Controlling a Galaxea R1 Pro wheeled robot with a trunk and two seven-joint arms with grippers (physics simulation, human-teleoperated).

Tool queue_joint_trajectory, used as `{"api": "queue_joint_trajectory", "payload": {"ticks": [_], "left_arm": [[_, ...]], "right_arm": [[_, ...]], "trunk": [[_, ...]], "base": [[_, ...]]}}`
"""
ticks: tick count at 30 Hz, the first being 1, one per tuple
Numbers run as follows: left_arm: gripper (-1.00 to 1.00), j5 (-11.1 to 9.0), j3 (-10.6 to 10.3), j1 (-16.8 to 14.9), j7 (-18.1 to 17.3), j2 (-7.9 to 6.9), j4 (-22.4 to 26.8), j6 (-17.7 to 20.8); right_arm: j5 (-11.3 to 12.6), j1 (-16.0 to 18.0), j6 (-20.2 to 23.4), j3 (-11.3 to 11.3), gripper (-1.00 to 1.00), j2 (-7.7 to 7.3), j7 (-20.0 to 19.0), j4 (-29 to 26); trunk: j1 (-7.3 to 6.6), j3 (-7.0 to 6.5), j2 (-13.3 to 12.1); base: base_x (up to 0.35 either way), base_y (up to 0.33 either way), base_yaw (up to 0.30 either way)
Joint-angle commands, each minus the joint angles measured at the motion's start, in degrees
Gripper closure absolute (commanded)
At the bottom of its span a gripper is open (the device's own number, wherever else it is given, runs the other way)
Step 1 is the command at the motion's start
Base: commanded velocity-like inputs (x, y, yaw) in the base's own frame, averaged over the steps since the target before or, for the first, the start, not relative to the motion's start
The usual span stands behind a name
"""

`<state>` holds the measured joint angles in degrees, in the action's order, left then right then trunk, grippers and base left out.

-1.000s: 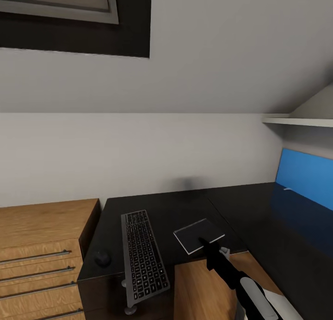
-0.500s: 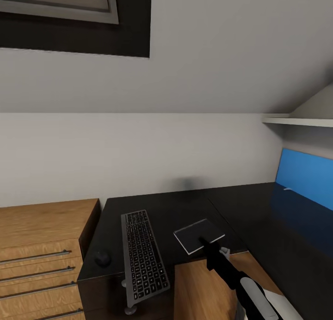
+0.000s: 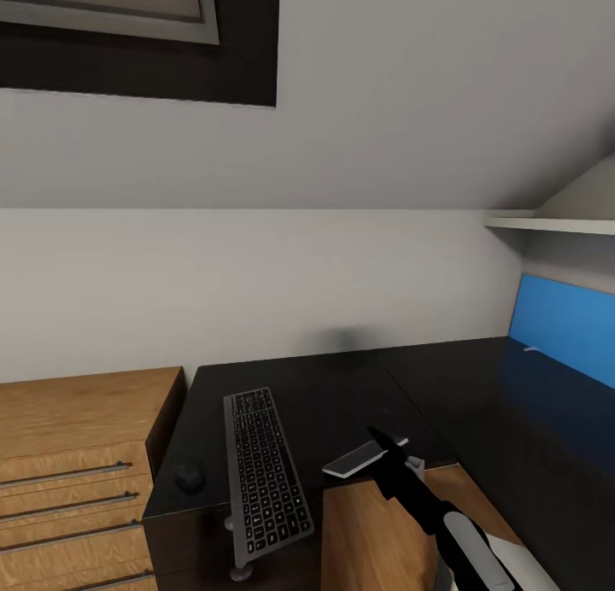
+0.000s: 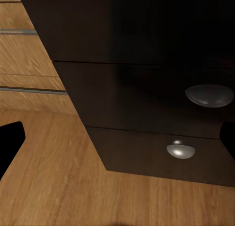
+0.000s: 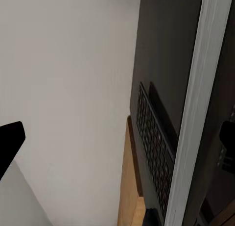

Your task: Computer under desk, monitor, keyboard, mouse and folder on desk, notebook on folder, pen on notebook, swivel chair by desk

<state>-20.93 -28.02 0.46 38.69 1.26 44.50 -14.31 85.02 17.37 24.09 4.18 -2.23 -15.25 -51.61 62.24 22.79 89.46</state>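
Head view. Desk point(image 3: 478, 386): black, L-shaped, set against the white wall. Keyboard point(image 3: 263, 471): lies lengthwise on the desk's left part, its near end past the front edge. Mouse point(image 3: 190, 476): dark, rounded, on the desk left of the keyboard. Folder point(image 3: 354, 459): flat, pale-edged, at the desk's front edge right of the keyboard, tilted so that mostly its edge shows. Right gripper point(image 3: 382, 451): black, at the folder's near corner; whether it clasps the folder cannot be told here. Drawer unit point(image 3: 77, 471): wood, left of the desk. Blue panel point(image 3: 564, 326): at far right.

Left wrist view. Dark desk drawers with two metal knobs point(image 4: 209, 95) above a wooden floor; one black fingertip point(image 4: 10, 142) at each side edge of the frame, nothing between the fingers, which stand wide apart.

Right wrist view. Folder's pale edge point(image 5: 193, 113) runs across the frame, keyboard beyond it; fingertips spread wide.

Step in hand, as judged: placing the folder beside the mouse. Next move calls for laying it flat on the desk.
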Motion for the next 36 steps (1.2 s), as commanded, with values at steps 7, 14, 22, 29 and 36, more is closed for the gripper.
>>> {"api": "queue_joint_trajectory", "payload": {"ticks": [7, 14, 22, 29, 36], "left_arm": [[-1.0, -0.6, -0.2, -0.02, 0.15, -0.03, 0.06, -0.37], [-1.0, -0.6, -0.2, -0.02, 0.08, -0.03, 0.06, -0.37], [-1.0, -0.6, -0.14, -0.02, 0.16, -0.03, 0.24, -0.38], [-1.0, -0.6, -0.06, -0.02, 0.18, -0.05, 1.12, -0.44], [-1.0, -0.6, -0.03, -0.02, 0.16, -0.26, 2.13, -0.45]], "right_arm": [[0.32, 0.02, 0.08, 0.13, -1.0, -0.05, -0.13, 0.02], [0.24, 0.02, 0.08, 0.11, -1.0, -0.05, -0.16, 0.07], [0.23, 0.01, -0.01, 0.03, -1.0, -0.05, -0.1, 0.17], [0.21, -0.01, -0.08, -0.03, -1.0, -0.05, -0.06, 0.72], [0.16, 0.02, -0.27, -0.05, -1.0, -0.05, 0.06, 1.67]], "trunk": [[0.0, 0.05, 0.03], [0.0, 0.05, 0.03], [0.0, 0.05, 0.03], [0.0, 0.05, 0.03], [0.0, 0.05, 0.03]], "base": [[0.0, 0.0, 0.0], [-0.148, 0.0, 0.0], [-0.086, 0.0, 0.0], [-0.012, 0.0, 0.0], [-0.001, 0.0, 0.0]]}}
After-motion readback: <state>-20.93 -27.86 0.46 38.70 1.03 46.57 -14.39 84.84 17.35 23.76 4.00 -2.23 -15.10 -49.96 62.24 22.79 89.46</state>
